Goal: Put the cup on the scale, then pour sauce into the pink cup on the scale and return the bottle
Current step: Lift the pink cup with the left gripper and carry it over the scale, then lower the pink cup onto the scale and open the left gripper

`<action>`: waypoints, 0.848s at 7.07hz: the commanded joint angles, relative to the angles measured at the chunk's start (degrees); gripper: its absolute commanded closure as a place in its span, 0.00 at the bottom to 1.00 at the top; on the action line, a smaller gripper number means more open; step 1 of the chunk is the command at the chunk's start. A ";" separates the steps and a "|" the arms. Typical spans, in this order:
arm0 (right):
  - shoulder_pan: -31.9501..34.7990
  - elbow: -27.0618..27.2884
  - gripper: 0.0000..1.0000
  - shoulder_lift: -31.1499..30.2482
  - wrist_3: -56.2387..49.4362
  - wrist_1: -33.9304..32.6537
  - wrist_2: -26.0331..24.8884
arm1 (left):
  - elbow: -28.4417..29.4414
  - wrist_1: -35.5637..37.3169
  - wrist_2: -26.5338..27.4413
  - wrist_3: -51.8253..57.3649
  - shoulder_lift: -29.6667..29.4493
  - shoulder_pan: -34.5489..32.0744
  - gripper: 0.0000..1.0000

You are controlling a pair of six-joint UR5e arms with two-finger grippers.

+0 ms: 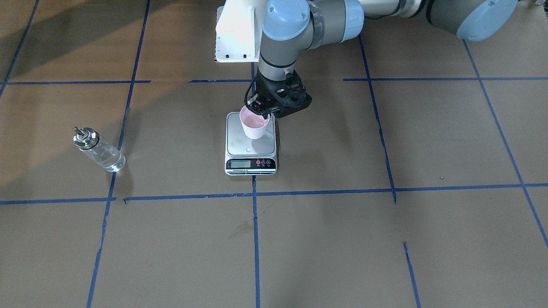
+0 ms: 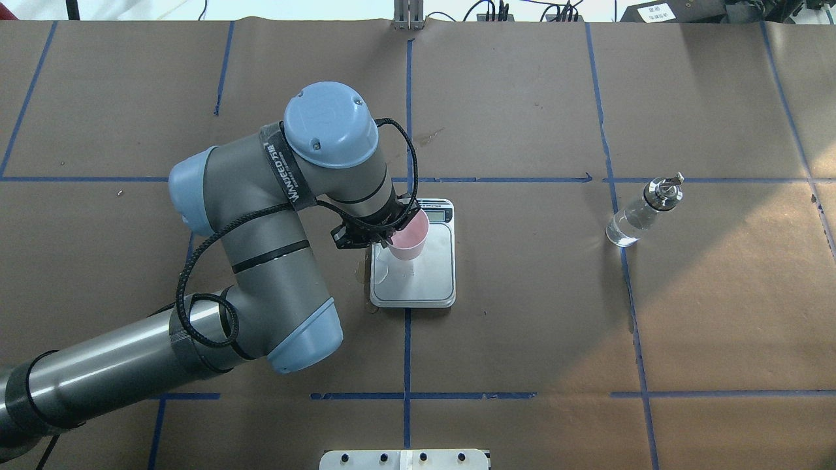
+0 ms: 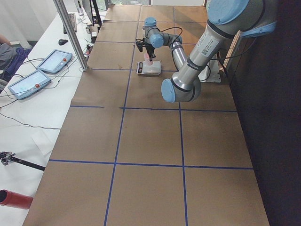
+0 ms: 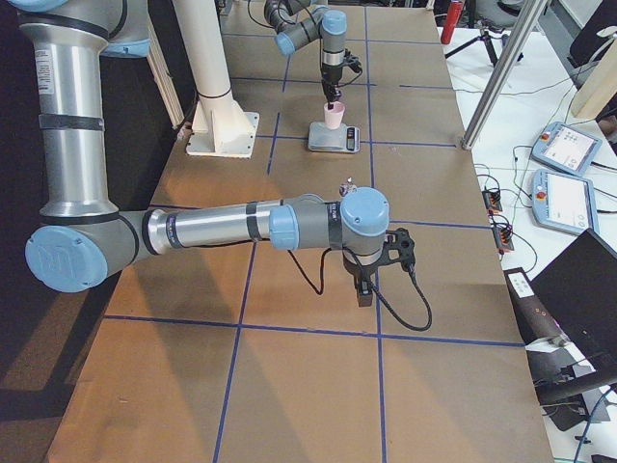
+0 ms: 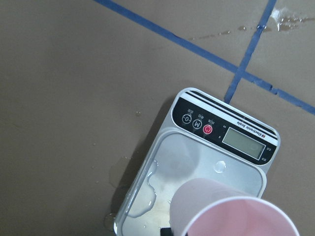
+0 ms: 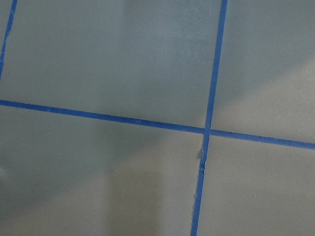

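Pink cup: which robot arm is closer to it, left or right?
Left. The left gripper pinches the rim of the cup, over the scale. The right gripper hangs far off on the robot's right side, over brown paper.

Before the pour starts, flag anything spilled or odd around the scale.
Yes: clear liquid pools on the scale's steel plate beside the pink cup, with droplets on the brown paper at its corner. The glass bottle sits apart, ungripped.
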 commanded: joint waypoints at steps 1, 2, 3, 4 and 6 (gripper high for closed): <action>0.00 0.02 0.00 -0.01 0.04 0.09 0.73 | 0.85 -1.24 0.21 -0.18 0.21 1.89 1.00; 0.00 0.02 0.00 -0.10 0.04 0.00 0.73 | 0.85 -1.85 0.21 -0.26 0.03 2.25 1.00; 0.00 0.02 0.00 -0.10 0.04 0.09 0.73 | 0.94 -2.82 0.21 -0.27 0.38 2.25 1.00; 0.00 0.02 0.00 -0.01 0.04 0.09 0.73 | 0.85 -2.91 0.21 -0.18 0.47 2.25 1.00; 0.00 0.02 0.00 -0.01 0.04 0.00 0.73 | 1.29 -3.09 0.30 0.17 0.65 2.25 1.00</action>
